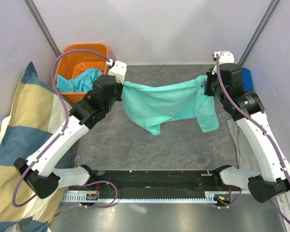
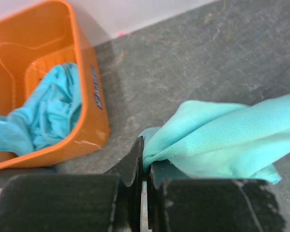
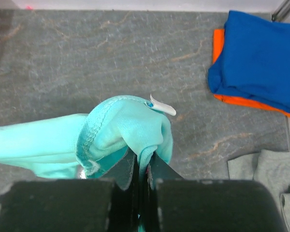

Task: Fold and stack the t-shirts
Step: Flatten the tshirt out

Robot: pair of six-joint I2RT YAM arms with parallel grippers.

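Observation:
A mint-teal t-shirt (image 1: 166, 104) hangs stretched above the table between both grippers, its lower edge and a sleeve drooping. My left gripper (image 1: 122, 88) is shut on the shirt's left end, where the cloth (image 2: 217, 140) bunches at the fingertips (image 2: 139, 162). My right gripper (image 1: 206, 86) is shut on the right end, with the hem and a white tag (image 3: 162, 105) bulging above its jaws. A turquoise t-shirt (image 2: 48, 113) lies crumpled in the orange bin (image 1: 82, 55). A folded royal blue t-shirt (image 3: 256, 58) rests on an orange one (image 3: 246, 100) at the table's far right.
The grey marbled table (image 1: 183, 140) lies beneath the hanging shirt. A blue-and-cream striped pillow (image 1: 24, 145) leans at the left. A grey cloth (image 3: 268, 174) sits at the right edge. Metal frame posts stand at the back corners.

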